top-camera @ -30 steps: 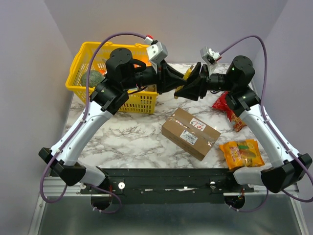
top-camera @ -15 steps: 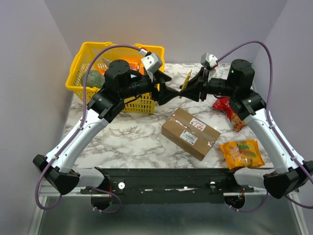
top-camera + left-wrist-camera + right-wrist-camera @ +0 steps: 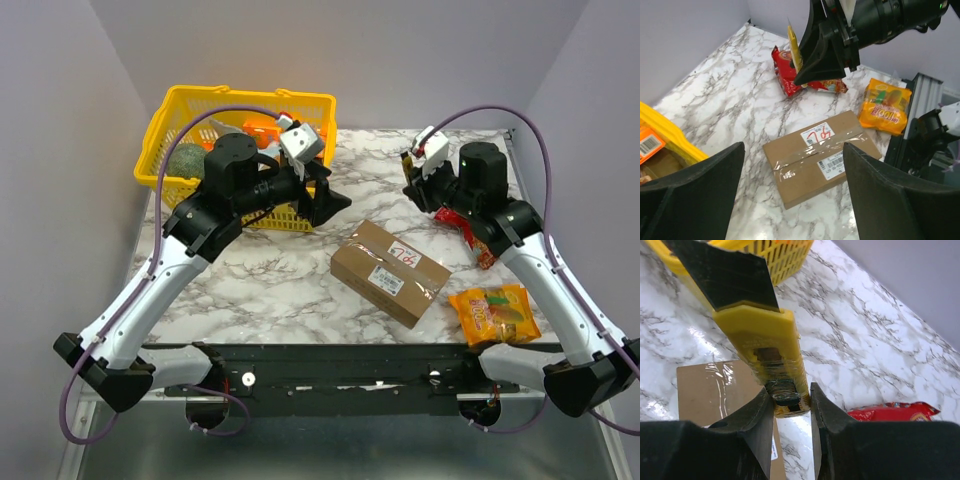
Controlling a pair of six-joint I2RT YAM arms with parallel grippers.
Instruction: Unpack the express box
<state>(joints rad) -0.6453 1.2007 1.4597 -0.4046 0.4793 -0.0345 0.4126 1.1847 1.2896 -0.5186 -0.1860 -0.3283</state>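
Left gripper: released, jaws spread wide, nothing between them, held above the marble table. Express box: ahead of and below those jaws, framed in the gap between them in the left wrist view, no contact. Flat on the table, flaps closed, clear tape along the top, white printed label and white sticker with red scribble facing up. Right gripper: clenched on a yellow utility knife, body pinched between both fingers, dark blade out past the tips. Seen from the right wrist, box under the knife and off toward the left-hand jaw, apart from the blade. Red snack packet: on the table just outside the right-hand jaw of the right gripper, below it. Orange snack bag: past the box on the right-jaw side of the left gripper, well apart from both sets of jaws. Yellow basket: close beside the left-hand jaw of the left gripper, and beyond the blade tip for the right one. Green round item inside the basket, too small to identify.
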